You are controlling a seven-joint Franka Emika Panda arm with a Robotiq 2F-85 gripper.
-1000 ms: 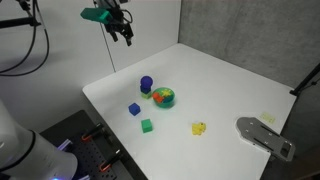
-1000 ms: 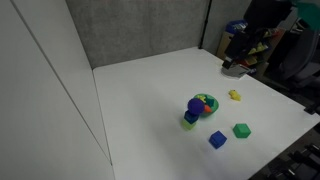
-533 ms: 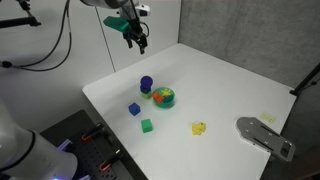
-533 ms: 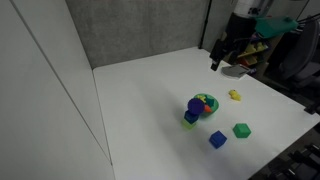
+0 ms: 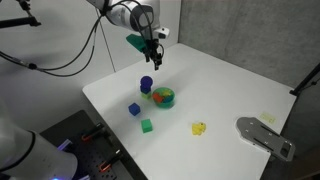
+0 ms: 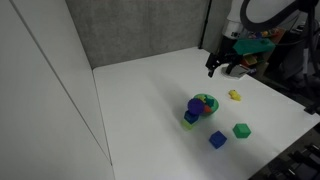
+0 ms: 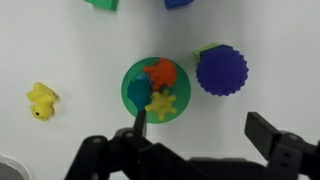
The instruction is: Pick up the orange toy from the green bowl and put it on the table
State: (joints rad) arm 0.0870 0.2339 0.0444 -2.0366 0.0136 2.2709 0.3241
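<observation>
- Both exterior views look down obliquely on the green bowl from well away, from different sides.
- The wrist view looks straight down from near above that bowl.

Matt white table, smooth plastic-looking green bowl, matt black pincer

White flat square-cornered tabletop: one. Small round green bowl: one, holding four small pieces, namely one orange-red irregular toy piece, one yellow star-shaped piece, one teal piece and what looks like one blue piece, mostly hidden. Dark-blue studded ball: one. Loose cubes: two, being one blue cube and one green cube. Yellow toy piece lying alone on the tabletop: one. Grey flat metal plate at the tabletop's edge: one.
</observation>
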